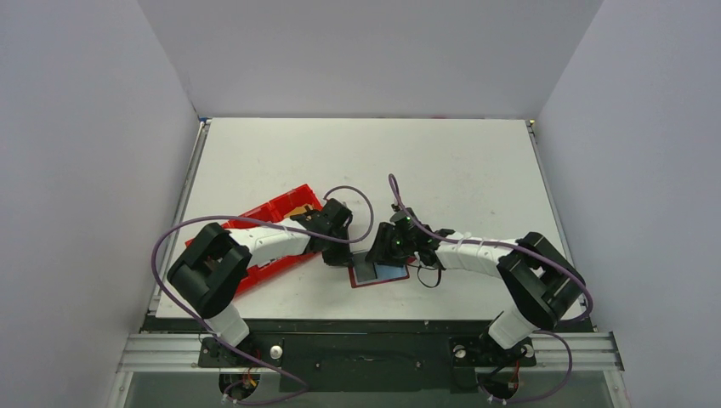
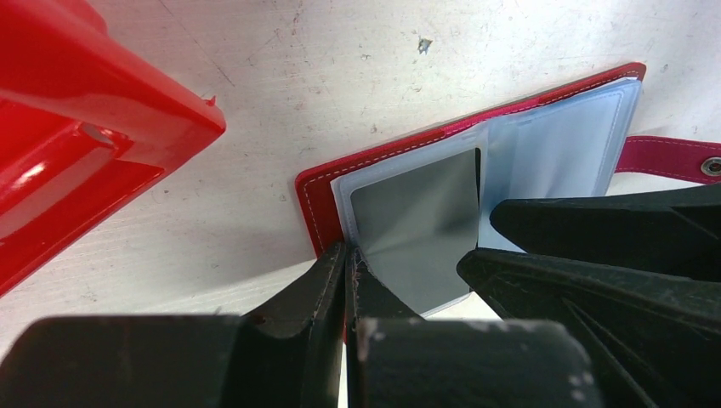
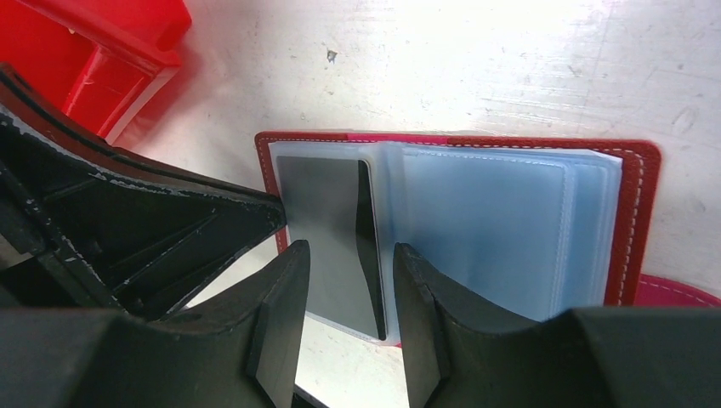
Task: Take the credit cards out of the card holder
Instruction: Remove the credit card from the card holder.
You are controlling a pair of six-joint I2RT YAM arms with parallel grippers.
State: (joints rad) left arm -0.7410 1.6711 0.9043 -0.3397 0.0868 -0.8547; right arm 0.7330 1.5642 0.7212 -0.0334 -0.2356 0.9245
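The card holder (image 1: 380,274) is lying open and flat on the worktop (image 1: 442,161), close to the near edge and between my two arms. Its red cover is facing down and its clear grey-blue pockets are facing up. The strap tab (image 2: 672,161) is sticking out flat from the side away from the red tray (image 1: 272,217).

One credit card (image 3: 327,221) is sitting in the pocket on the tray side of the fold. It is showing dark grey and glossy through the plastic, so I am not telling its true colour. The pockets on the other side of the fold are looking pale and see-through.

I am holding my left end effector (image 2: 349,259) closed, with its fingertips meeting partway along the tray side of the pocket that holds the card, right at the stitched edge of the cover. Whether a bit of sleeve or cover is being pinched between them, I cannot tell.

My right end effector (image 3: 349,251) is hanging partly open over that same pocket, one finger on each side of the card's inner edge, gripping nothing. Whether its tips are touching the plastic, I cannot tell.

My two end effectors are sitting just beside each other over the holder, and the tray is lying near it on the left, apart from it and partly under my left arm
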